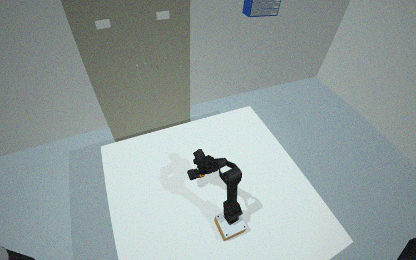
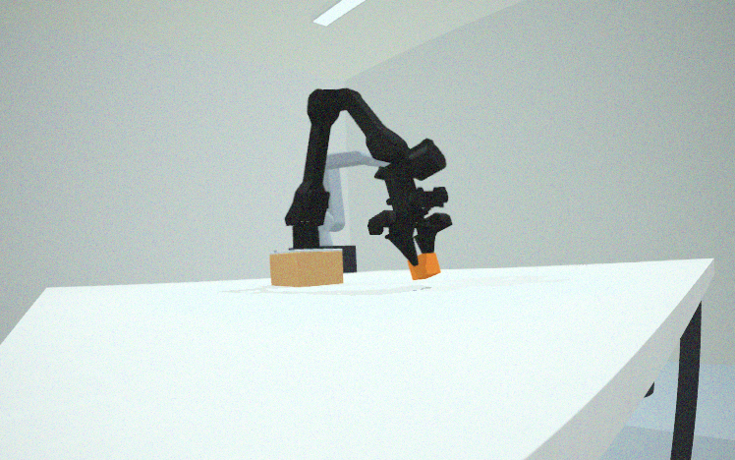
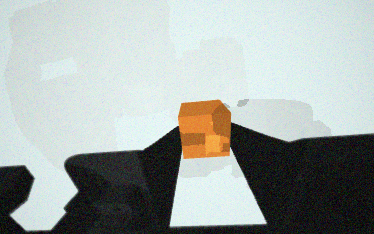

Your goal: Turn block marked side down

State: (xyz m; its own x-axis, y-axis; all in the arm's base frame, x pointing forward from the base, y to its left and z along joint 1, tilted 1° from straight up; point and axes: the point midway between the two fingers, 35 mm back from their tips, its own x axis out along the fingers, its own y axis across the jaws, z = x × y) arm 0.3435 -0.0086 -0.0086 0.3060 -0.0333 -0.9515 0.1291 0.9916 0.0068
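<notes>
The small orange block (image 1: 201,175) (image 2: 426,266) (image 3: 196,123) is between the fingertips of my gripper (image 2: 422,258) (image 3: 203,128), which is shut on it. In the exterior view the block is tilted and hangs a little above the white table (image 1: 147,220) (image 2: 244,352) (image 3: 310,50). The wrist view shows its faces with darker and lighter orange patches; I cannot tell which face is the marked one. In the top view the gripper hides most of the block.
The arm's base stands on a wooden box (image 1: 230,228) (image 2: 306,269) to the left of the gripper in the exterior view. A pale grey arm (image 2: 337,201) and a dark box (image 2: 349,259) show behind it. The table's right edge (image 2: 639,358) slants away.
</notes>
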